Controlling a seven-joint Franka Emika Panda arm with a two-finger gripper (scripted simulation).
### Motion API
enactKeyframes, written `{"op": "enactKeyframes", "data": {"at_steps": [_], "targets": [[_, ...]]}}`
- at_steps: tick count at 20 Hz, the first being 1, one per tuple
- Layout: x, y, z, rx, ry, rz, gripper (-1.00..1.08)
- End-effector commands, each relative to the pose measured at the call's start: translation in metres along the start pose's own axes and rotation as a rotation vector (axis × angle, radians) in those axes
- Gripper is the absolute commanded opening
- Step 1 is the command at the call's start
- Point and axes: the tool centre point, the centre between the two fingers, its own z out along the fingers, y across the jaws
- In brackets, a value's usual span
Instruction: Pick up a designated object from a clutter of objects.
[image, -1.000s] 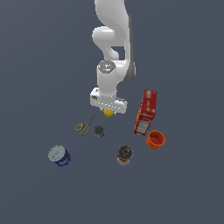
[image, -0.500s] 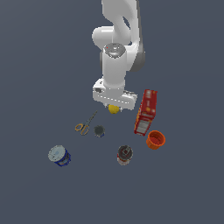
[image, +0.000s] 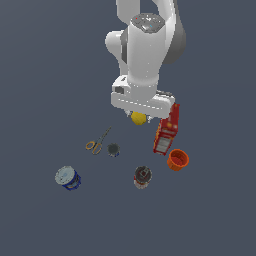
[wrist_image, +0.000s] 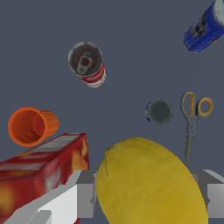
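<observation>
The lemon (image: 138, 118) hangs just under the white hand, held above the floor, and my gripper (image: 140, 119) is shut on it. In the wrist view the lemon (wrist_image: 151, 183) fills the space between the grey fingers (wrist_image: 83, 199), well above the clutter. The clutter lies below: gold-handled scissors (image: 96, 142), a small dark can (image: 113, 149), a red-banded can (image: 142, 176), a blue can (image: 68, 177), an orange cup (image: 177, 160) and a tall red box (image: 167, 130).
The red box (wrist_image: 41, 170) stands close beside the held lemon, on the exterior view's right. The scissors (wrist_image: 194, 118), the small dark can (wrist_image: 159, 111), the red-banded can (wrist_image: 87, 64), the orange cup (wrist_image: 30, 126) and the blue can (wrist_image: 206, 27) are spread over the dark floor.
The arm has risen and swung toward the exterior view's right, carrying the lemon up with it. The clutter on the floor has not moved.
</observation>
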Motion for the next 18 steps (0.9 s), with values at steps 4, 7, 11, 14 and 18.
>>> {"op": "enactKeyframes", "data": {"at_steps": [4, 7, 11, 14, 18], "targets": [[0.016, -0.024, -0.046, 0.001, 0.000, 0.000, -1.00], [0.024, -0.036, -0.068, 0.001, 0.000, 0.000, -1.00], [0.035, -0.051, -0.095, 0.001, 0.000, 0.000, -1.00], [0.042, -0.061, -0.114, 0.001, 0.000, 0.000, -1.00], [0.052, -0.074, -0.136, 0.002, -0.001, 0.000, -1.00]]}}
